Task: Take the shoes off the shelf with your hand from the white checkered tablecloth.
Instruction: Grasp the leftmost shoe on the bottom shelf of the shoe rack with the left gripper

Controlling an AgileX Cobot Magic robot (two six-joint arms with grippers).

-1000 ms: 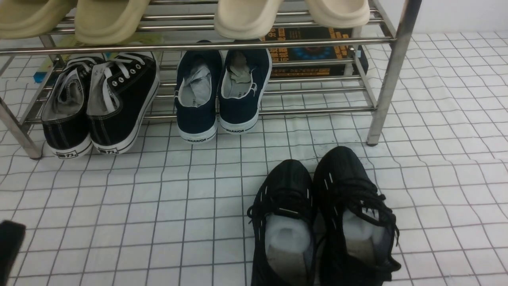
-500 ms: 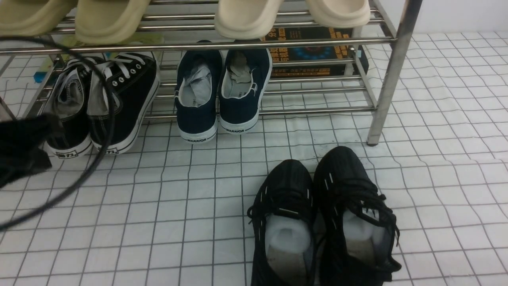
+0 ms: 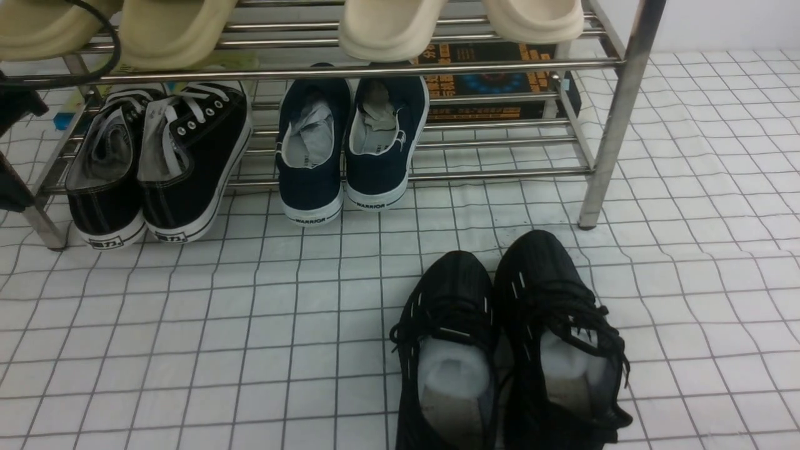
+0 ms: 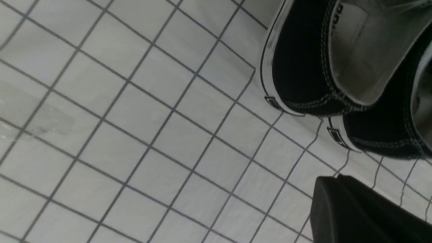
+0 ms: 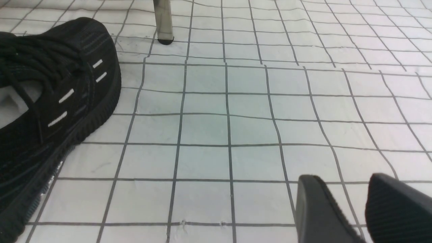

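Observation:
The shoes [image 3: 159,159], black canvas sneakers with white laces, stand heels toward me on the lower tier of the shelf [image 3: 615,106], at its left end. Their heels show in the left wrist view [image 4: 310,67], over the white checkered tablecloth [image 3: 250,325]. My left gripper [image 4: 337,182] hovers above the cloth just in front of the heels, shut and empty. In the front view only black parts of the left arm [image 3: 11,187] and its cable [image 3: 109,56] show at the left edge. My right gripper [image 5: 342,179] is open and empty, low over the cloth.
Navy WARRIOR slip-ons [image 3: 350,144] sit mid-shelf. Beige slippers [image 3: 387,25] lie on the top tier. All-black mesh sneakers [image 3: 506,337] stand on the cloth at the front, one beside my right gripper [image 5: 50,101]. A dark box [image 3: 494,81] stands behind the shelf.
The left arm rose from the lower left corner, passed in front of the canvas sneakers, and now sits higher at the left edge. Its cable swung up. The shoes have not moved.

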